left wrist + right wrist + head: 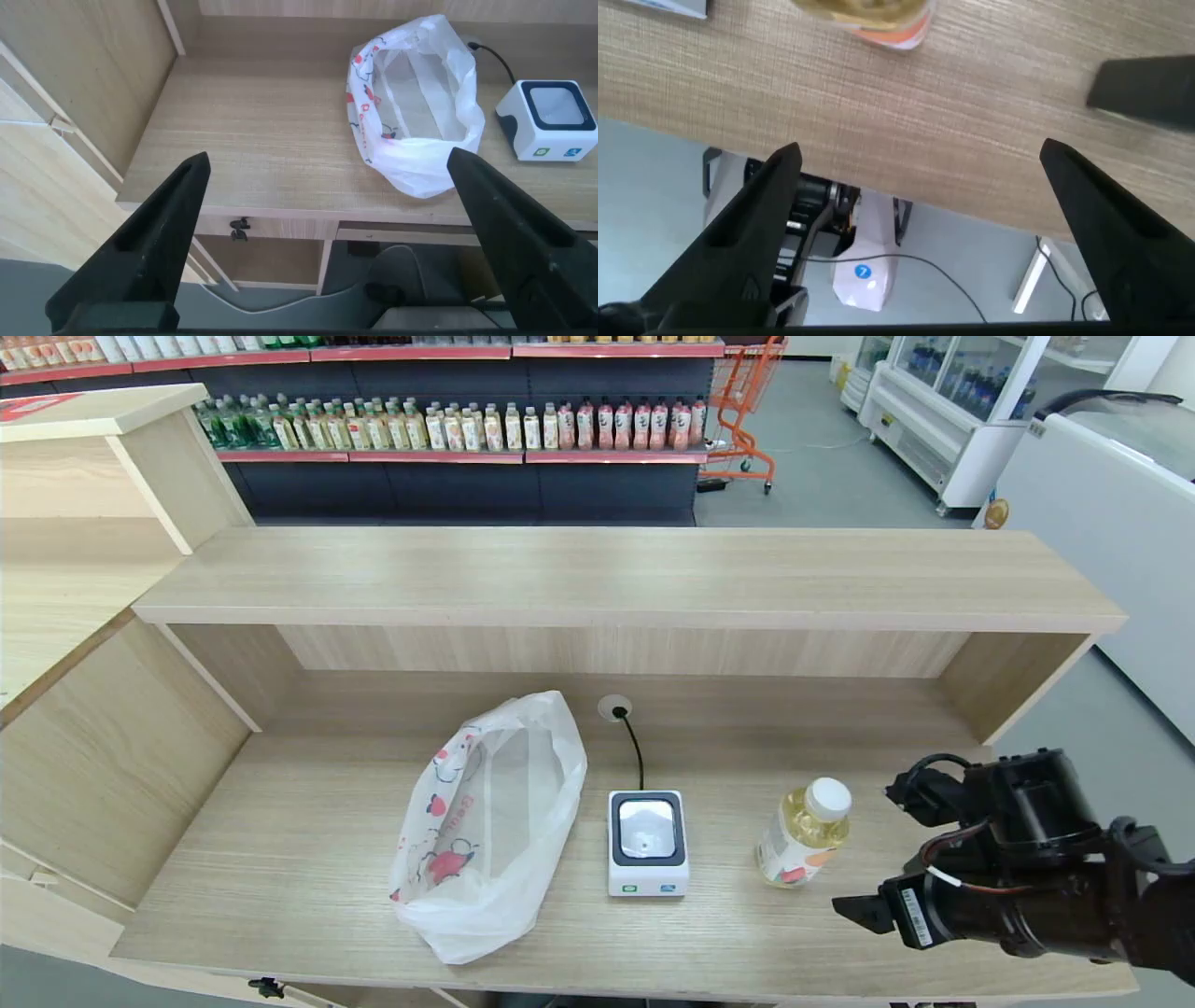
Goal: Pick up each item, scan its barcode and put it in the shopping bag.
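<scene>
Head view: the bottle of yellowish stuff stands on the wooden counter, just right of the scanner. The white shopping bag lies open on the scanner's other side. The right gripper hangs near the bottle, not touching it.

Left wrist view: the left gripper is spread wide and empty, off the counter's front edge near the shopping bag.

Right wrist view: the right gripper is wide apart too, holding nothing, at the counter's edge with the bottle's base just ahead.
</scene>
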